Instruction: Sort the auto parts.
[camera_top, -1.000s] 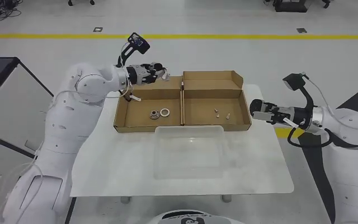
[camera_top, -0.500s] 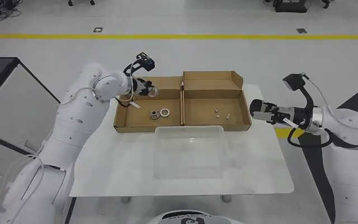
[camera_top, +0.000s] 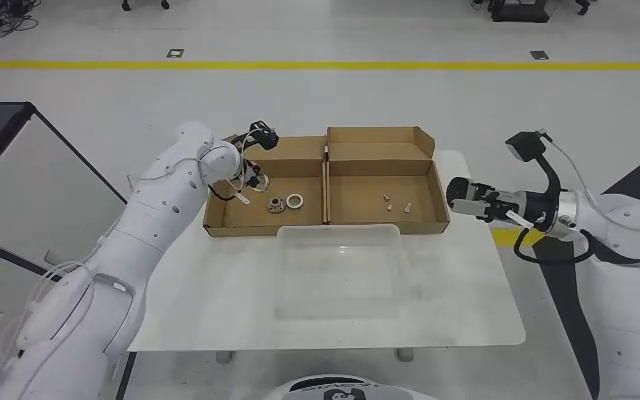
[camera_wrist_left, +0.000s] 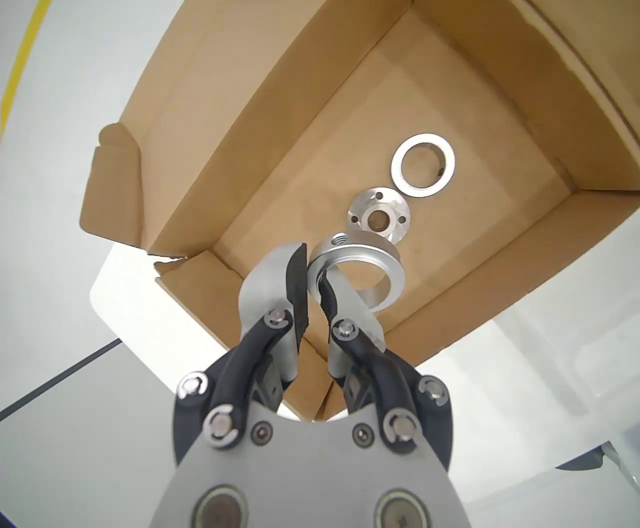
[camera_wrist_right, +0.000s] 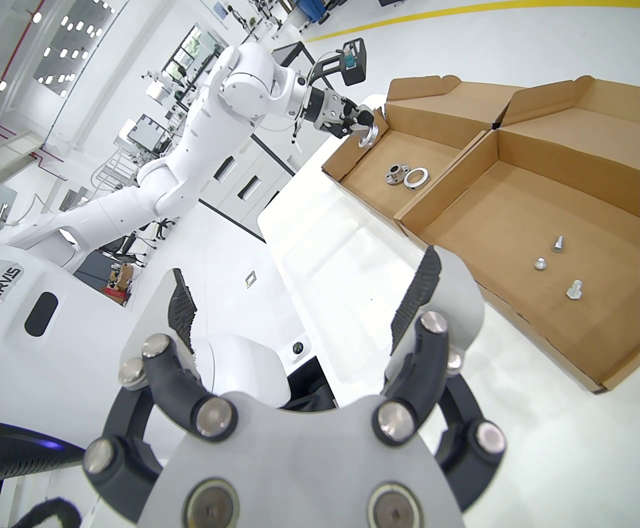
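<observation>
Holding a thick metal ring by its wall, my left tool has one finger through the hole and one outside, pinched narrow on the metal. It hangs over the left end of the left cardboard box, and the ring looks clear of the box floor.

The grip covers very little of the ring, and most of its weight hangs to one side, so I judge it could swivel or slip out. If let go from this height it could bounce or roll. It could also strike the flanged hub and the flat washer lying just to the right in the same box. The box's left wall is close to the tool and could catch a finger.

The right box holds three bolts. A clear plastic tray sits on the counter, nearer than both boxes. My right tool is spread wide and holds nothing, over the counter's right edge.
</observation>
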